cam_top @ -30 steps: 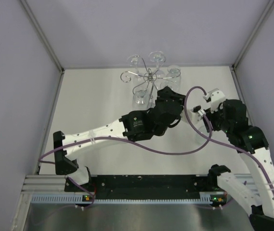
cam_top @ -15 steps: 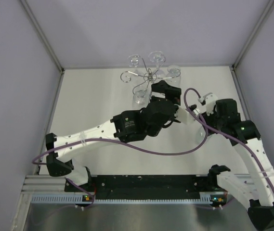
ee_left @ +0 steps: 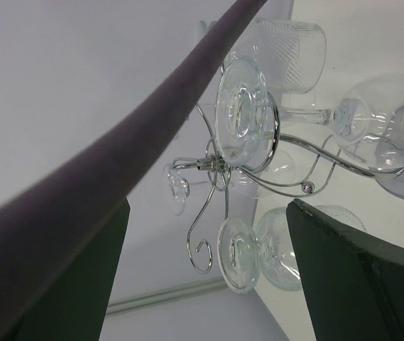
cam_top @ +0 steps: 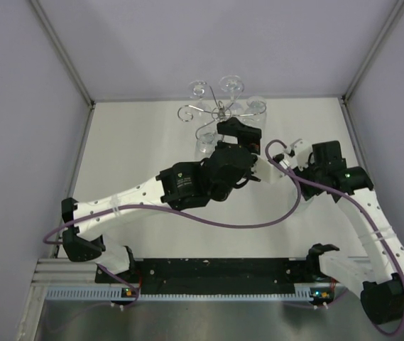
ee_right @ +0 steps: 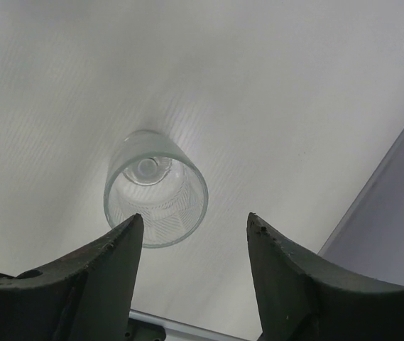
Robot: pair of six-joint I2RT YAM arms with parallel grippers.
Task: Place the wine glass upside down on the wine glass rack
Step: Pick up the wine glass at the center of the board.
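Now: the right jaws hang over a glass (ee_right: 155, 188) standing upright on the desk (ee_right: 294, 85).
Right jaws: parted and empty; the glass sits lower, between them in the wrist view, untouched.
Left jaws: spread wide, holding nothing, facing the rack (ee_left: 219, 167).
Rack: at the far edge of the desk (cam_top: 219, 111), with several hung glasses (ee_left: 244, 114) on its scroll arms, feet up and bowls down.
Step, as I judge it: pick up the standing glass for hanging.
Doing it well: descend with the bowl centred between the jaws and close gently, since the ribbed wall looks thin. Lift straight up before turning it over, then slide the stem into a scroll arm so the foot rests on the wire.
Free arm: the left one is vacant.
In the way: the left arm (cam_top: 187, 185) sits just before the rack, on the right arm's likely path.
Also: the cable (ee_left: 116, 156) crosses the left wrist view.
Risk: the hung glasses crowd together, so a swung bowl could knock one.
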